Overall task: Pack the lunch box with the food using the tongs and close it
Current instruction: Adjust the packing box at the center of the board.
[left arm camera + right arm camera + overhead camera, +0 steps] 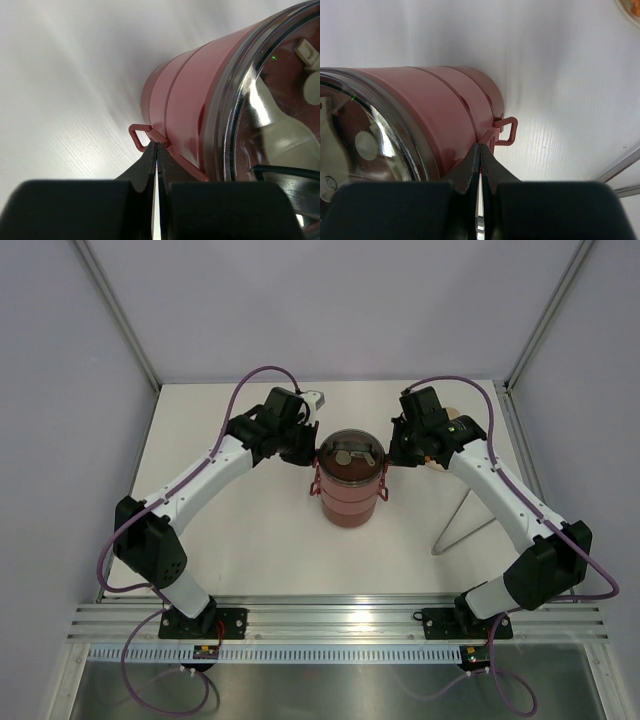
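The left gripper [156, 150] and right gripper [480, 151] are pressed together, each set against a thin dark-red side clasp of the lunch box [349, 490]. The box is stacked as smooth, glossy dark-red round tiers under a clear-looking lid, mid-tabletop. The slim silver V-shaped tongs [462, 525] lie toward the tabletop's right edge.

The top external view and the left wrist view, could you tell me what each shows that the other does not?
Only the top external view shows the tongs lying on the table right of the stack, and both arms. Only the left wrist view shows the left gripper shut, its tips at a red side clasp. Both show the stacked lunch box with its clear-topped lid.
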Available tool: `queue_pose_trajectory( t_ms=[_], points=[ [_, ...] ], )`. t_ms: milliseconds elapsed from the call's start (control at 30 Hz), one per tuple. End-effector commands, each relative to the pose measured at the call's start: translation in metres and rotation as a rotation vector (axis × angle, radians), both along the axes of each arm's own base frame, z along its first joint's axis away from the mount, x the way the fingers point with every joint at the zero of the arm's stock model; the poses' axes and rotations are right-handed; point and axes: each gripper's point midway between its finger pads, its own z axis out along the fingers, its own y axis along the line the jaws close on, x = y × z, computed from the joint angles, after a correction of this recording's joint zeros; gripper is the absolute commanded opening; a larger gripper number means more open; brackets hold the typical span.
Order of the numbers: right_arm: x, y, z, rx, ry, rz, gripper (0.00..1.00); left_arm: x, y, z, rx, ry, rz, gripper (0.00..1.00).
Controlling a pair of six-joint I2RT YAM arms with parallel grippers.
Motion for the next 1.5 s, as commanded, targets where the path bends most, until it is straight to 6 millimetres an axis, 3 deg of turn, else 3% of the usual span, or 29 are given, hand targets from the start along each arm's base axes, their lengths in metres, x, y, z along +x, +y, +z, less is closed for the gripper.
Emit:
queue_pose_trajectory(
  t_ms=[0, 1167, 1467],
  points=[
    [0.003, 0.026, 0.019, 0.069, -0.039, 0.053, 0.05, -0.002, -0.020, 0.019, -0.047, -0.037, -0.040, 0.00],
    [0.000, 0.054, 0.017, 0.102, -0.030, 0.104, 0.04, -0.014, -0.070, 0.037, -0.097, -0.079, -0.094, 0.00],
    [0.001, 0.057, 0.019, 0.106, -0.032, 0.111, 0.04, -0.016, -0.073, 0.039, -0.097, -0.082, -0.101, 0.00]
  ],
)
